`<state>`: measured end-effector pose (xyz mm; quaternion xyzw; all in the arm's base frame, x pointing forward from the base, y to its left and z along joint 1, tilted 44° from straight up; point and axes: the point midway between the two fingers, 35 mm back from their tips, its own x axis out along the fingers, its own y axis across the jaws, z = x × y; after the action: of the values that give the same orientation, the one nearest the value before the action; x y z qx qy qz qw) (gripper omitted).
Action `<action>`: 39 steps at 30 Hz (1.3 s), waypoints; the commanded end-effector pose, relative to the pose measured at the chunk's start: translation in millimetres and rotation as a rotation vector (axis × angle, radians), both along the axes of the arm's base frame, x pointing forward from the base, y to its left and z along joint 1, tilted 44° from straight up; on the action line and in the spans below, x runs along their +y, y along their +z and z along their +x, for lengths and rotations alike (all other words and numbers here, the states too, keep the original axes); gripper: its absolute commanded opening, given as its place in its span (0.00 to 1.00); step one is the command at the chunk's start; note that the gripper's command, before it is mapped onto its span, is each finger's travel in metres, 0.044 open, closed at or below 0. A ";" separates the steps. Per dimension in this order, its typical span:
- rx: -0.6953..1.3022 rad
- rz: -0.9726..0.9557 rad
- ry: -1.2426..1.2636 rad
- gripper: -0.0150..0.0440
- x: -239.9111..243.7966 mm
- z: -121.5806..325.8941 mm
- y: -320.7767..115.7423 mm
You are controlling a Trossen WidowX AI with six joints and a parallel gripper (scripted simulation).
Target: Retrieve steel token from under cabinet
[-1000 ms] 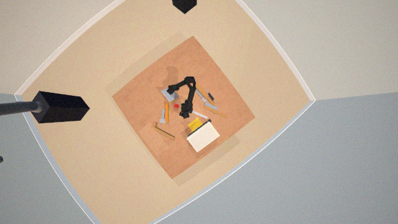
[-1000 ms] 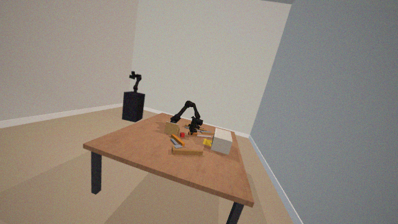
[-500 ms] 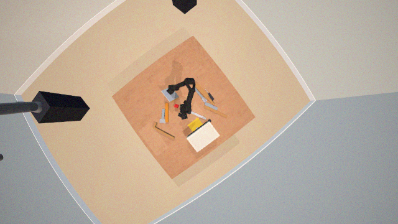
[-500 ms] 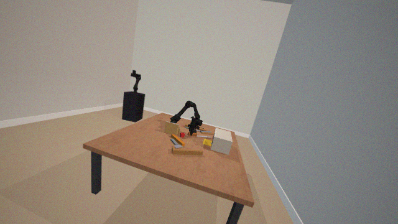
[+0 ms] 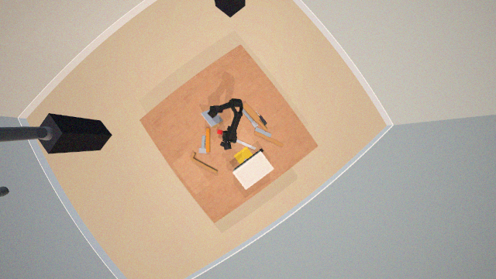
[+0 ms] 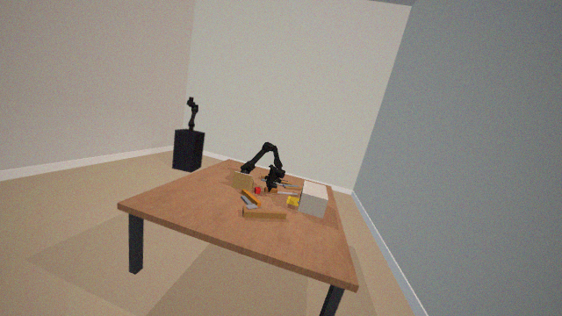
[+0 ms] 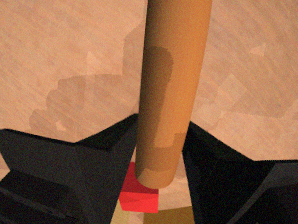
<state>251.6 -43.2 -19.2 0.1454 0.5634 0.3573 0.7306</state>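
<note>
The pale cabinet [image 5: 253,170] [image 6: 313,199] stands on the table, with the yellow marked area [image 5: 243,155] [image 6: 292,201] in front of it. The steel token cannot be made out in any view. My gripper [image 5: 225,146] [image 6: 270,189] [image 7: 160,121] is shut on a rounded orange-brown wooden handle [image 7: 172,90], which runs up out of the wrist view. A thin pale rod [image 5: 246,144] [image 6: 288,193] extends from beside the gripper towards the cabinet; whether it joins the handle is hidden. The gripper is out in front of the cabinet, not over the yellow area.
A small red block [image 5: 219,132] [image 6: 257,190] [image 7: 140,201] is close to the gripper. An orange bar [image 5: 208,140] [image 6: 251,197] and a grey piece [image 5: 202,146] lie nearby, with an angled wooden piece [image 5: 205,163] [image 6: 264,213] beyond. Several long tools lie on the arm's other side.
</note>
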 end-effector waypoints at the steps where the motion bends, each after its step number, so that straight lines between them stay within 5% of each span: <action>1: -0.020 -0.005 -0.010 0.25 -7.9 2.3 -1.0; 39: -0.020 -0.008 -0.010 0.25 -40.6 -9.6 -33.7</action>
<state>238.7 -75.7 -52.8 0.1460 0.5641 0.3577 0.7298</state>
